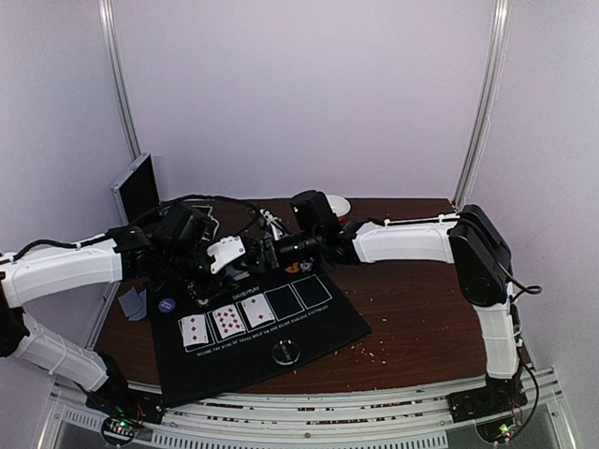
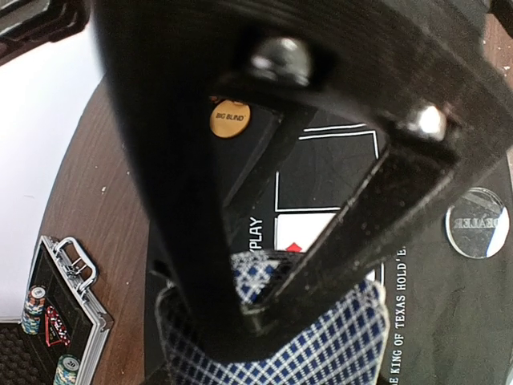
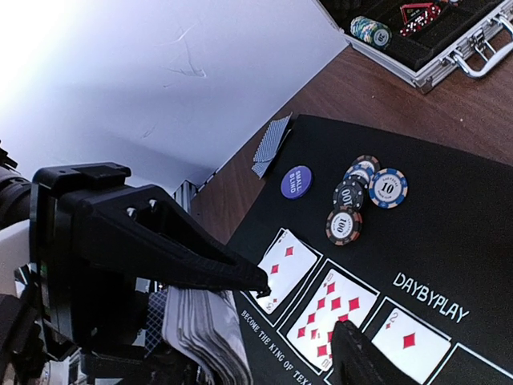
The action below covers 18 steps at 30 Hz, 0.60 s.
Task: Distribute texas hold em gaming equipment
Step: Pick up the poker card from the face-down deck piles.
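Observation:
The black five-box mat has face-up red-pip cards in its first three boxes: a three, a ten and a two of diamonds. My left gripper hovers over the mat's far edge, closing on a deck of blue-checked cards. Just right of the deck, my right gripper faces it with jaws apart and nothing between them. Striped poker chips lie beside the purple disc. The orange disc and clear disc rest on the mat.
Two face-down cards lie off the mat's left corner. An open metal case with more chips stands at the back left. A white bowl sits behind the right arm. Crumbs dot the wood right of the mat.

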Motion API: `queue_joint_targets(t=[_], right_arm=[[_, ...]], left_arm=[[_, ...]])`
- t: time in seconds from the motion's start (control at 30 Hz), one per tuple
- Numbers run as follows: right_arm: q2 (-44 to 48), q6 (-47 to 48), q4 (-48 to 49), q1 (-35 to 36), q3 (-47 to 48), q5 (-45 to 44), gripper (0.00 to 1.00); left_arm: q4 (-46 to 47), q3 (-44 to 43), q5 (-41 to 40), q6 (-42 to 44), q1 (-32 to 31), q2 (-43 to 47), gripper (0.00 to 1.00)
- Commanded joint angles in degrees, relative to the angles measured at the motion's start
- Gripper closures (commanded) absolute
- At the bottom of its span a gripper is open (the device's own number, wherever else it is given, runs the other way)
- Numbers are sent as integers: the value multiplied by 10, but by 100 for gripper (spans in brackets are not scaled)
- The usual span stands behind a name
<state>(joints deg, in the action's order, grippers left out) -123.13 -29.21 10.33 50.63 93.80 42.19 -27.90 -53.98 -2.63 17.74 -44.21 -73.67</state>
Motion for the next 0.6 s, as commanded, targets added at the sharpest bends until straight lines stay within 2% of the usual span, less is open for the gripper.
queue_joint_targets(t=[0.0,0.17,0.57], right_arm=[[12,39,-63,-2,10,-42,45],[29,58,-92,-4,9,-58,55],[52,84,-128,-4,14,-83,69]], left_arm=[[26,-6,-7,2,1,-1,55],[27,-6,-8,3,1,-4,55],[26,-6,-9,3,1,-8,55]])
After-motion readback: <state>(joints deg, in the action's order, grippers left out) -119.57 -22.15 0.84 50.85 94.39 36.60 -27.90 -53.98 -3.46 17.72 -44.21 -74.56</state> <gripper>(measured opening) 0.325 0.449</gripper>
